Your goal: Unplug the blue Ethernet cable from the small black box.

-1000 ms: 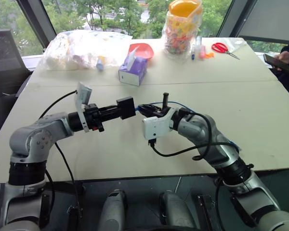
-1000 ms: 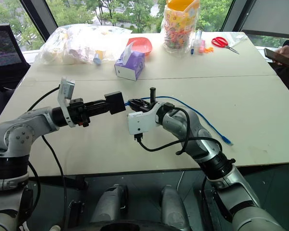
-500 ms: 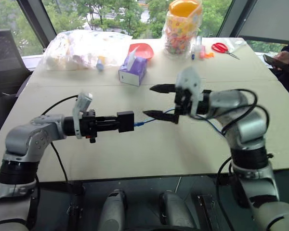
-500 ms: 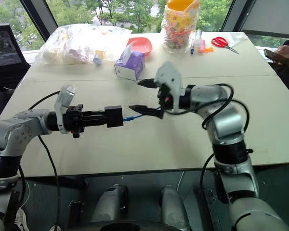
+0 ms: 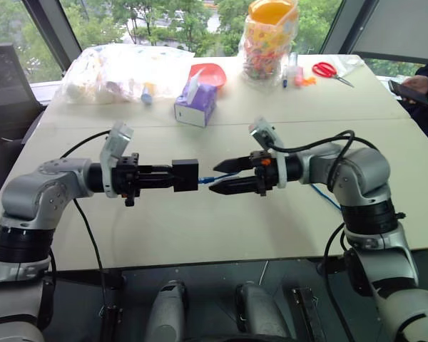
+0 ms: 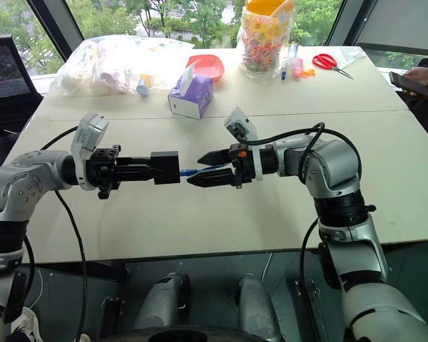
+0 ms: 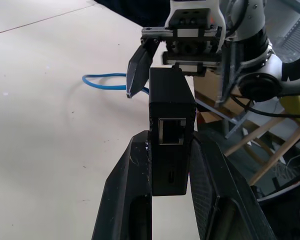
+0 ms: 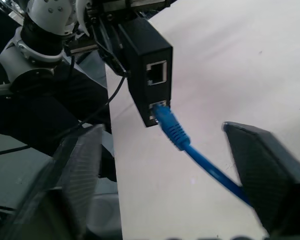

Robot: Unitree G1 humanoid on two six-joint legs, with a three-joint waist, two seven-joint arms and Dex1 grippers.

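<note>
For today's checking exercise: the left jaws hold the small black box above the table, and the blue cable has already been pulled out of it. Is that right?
Not quite. The left gripper does hold the small black box above the table, but the blue cable is still plugged in. The right wrist view shows its plug seated in the box's lower socket, with the right gripper open around the cable.

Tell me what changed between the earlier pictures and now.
The right hand let go of the blue Ethernet cable, swung up and away with its fingers wide, rolled over, then came back level; its open fingers now straddle the cable just short of the plug. The left hand kept its grip on the small black box, and the cable stayed plugged in.
</note>
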